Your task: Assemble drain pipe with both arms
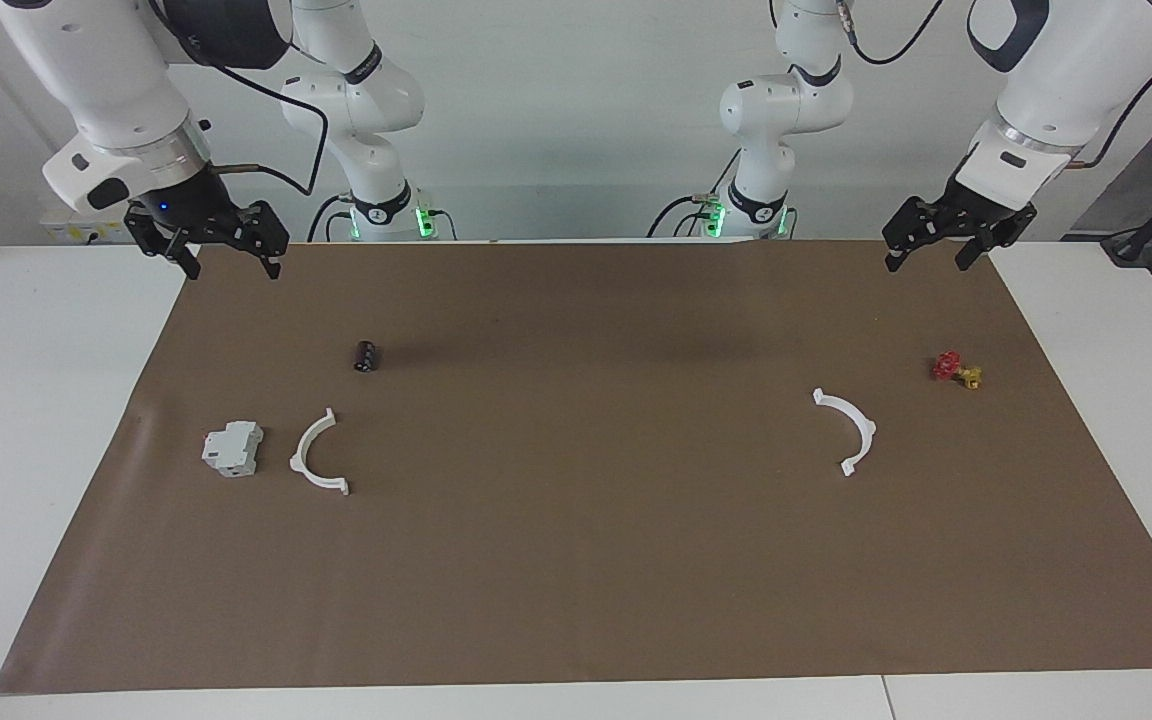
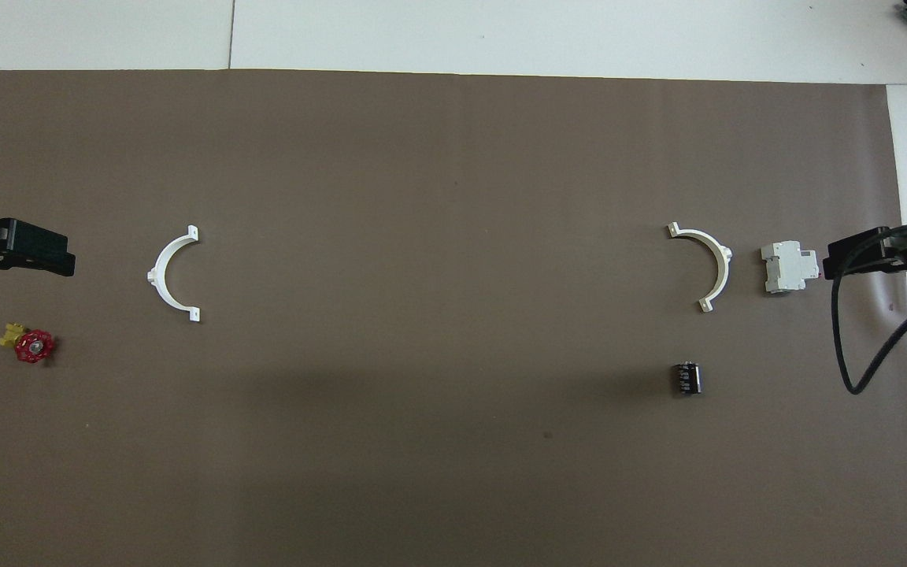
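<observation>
While both arms hang raised at the upper corners of the facing view, nothing of the assembly has begun, so the step in hand looks like the opening reach. The left gripper (image 1: pixel 944 253) hovers over the upper right edge of the brown mat (image 1: pixel 576 600), its fingers spread and empty; the right gripper (image 1: pixel 228 262) hovers over the upper left edge, likewise spread and holding nothing. The drain pipe lies in two separate pieces flat on the mat, well apart from each other. One half-ring (image 1: pixel 848 428) sits right of centre in the facing view, toward the left arm's end of the desk, with the small red-and-yellow valve (image 1: pixel 956 370) near it, up and to the right. The other half-ring (image 1: pixel 316 455) sits left of centre, toward the right arm's end, just beside the grey-white box (image 1: pixel 232 448), and a small black cylinder (image 1: pixel 367 356) lies above it in the frame, nearer to the robots. Their open sides face each other across the middle of the mat. The next move, I judge, calls for each arm to come down on the half-ring at its own end and pinch the thin band, the right one staying clear of the box, and then to bring the two pieces together so the end tabs meet.
</observation>
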Controlling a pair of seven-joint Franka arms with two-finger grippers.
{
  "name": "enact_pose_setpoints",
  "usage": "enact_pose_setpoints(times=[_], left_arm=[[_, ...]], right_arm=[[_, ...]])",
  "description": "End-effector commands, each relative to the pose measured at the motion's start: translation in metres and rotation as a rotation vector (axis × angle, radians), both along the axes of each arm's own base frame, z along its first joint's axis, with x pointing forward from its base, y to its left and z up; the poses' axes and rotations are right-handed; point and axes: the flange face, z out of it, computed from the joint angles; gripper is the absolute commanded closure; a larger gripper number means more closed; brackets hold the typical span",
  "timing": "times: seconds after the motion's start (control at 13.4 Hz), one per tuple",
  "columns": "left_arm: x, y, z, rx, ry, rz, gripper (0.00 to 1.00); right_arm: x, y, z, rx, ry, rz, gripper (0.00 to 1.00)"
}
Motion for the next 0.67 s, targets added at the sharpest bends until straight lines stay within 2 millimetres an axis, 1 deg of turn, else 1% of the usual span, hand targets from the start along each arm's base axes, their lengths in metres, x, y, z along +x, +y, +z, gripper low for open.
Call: enact_pose_setpoints(times=[0.0, 0.3, 0.45, 0.6], left_arm=[[-0.003, 0.003, 0.001, -0.003, -0.013, -0.012, 0.00], [-0.003, 0.004, 0.001, -0.005, -0.013, -0.010, 0.00], [-0.004, 0.004, -0.001, -0.003, -0.010, -0.010, 0.00], [-0.004, 0.003, -0.002, -0.003, -0.009, -0.006, 0.00]], right_arm=[[-0.004, -0.002, 0.001, 0.021, 0.007, -0.007, 0.00], [-0.004, -0.004, 0.000, 0.021, 0.007, -0.010, 0.00], [-0.005, -0.004, -0.011, 0.023, -0.016, 0.003, 0.00], [0.000, -0.004, -0.026, 0.022, -0.086, 0.016, 0.00]])
